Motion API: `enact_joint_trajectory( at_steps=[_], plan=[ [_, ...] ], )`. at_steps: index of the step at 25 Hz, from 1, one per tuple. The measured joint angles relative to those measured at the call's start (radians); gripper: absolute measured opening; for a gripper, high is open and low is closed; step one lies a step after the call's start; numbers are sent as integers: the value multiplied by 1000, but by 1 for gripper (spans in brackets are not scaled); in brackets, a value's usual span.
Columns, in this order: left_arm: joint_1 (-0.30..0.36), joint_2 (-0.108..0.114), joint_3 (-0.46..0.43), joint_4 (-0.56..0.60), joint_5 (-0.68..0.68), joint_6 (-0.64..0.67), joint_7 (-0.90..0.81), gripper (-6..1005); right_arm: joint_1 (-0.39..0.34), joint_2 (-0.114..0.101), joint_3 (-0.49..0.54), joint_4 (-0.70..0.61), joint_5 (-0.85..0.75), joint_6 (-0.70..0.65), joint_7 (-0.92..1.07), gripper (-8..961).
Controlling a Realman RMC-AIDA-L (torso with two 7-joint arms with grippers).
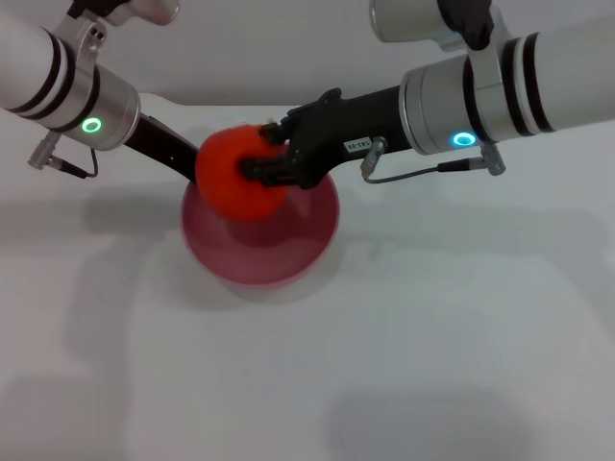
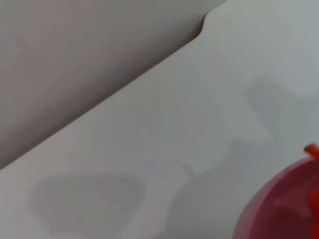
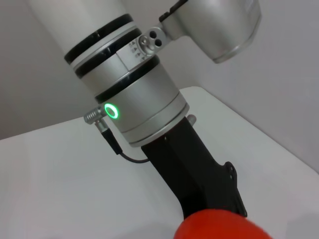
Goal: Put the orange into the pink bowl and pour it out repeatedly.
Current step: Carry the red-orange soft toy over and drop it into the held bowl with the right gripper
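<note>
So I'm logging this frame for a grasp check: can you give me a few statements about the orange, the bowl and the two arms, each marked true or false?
1. The right gripper holds the orange. True.
2. The orange lies on the table beside the pink bowl. False: it is held above the bowl.
3. The pink bowl stands on the white table. True.
4. The left gripper is parked far from the bowl. False: it reaches in at the bowl's rim, behind the orange.
5. The bowl is tipped on its side. False: its opening faces up.
</note>
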Motion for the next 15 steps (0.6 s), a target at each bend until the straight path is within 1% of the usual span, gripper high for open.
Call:
enact_joint_trajectory(
  at_steps=[1, 9, 12, 15],
  plan=[
    [0, 0, 0, 0, 0, 0, 0, 44, -1, 0, 1, 0, 0, 0, 1, 455],
    [3, 0, 0, 0, 0, 0, 0, 44, -10, 0, 8, -19, 3, 0, 2, 555],
    [4, 1, 0, -2, 11, 1, 0, 44, -37, 3, 26, -66, 4, 0, 1, 592],
    [7, 2, 0, -3, 28, 2, -1, 44, -76, 6, 74, -133, 14, -10, -8, 592]
  ],
)
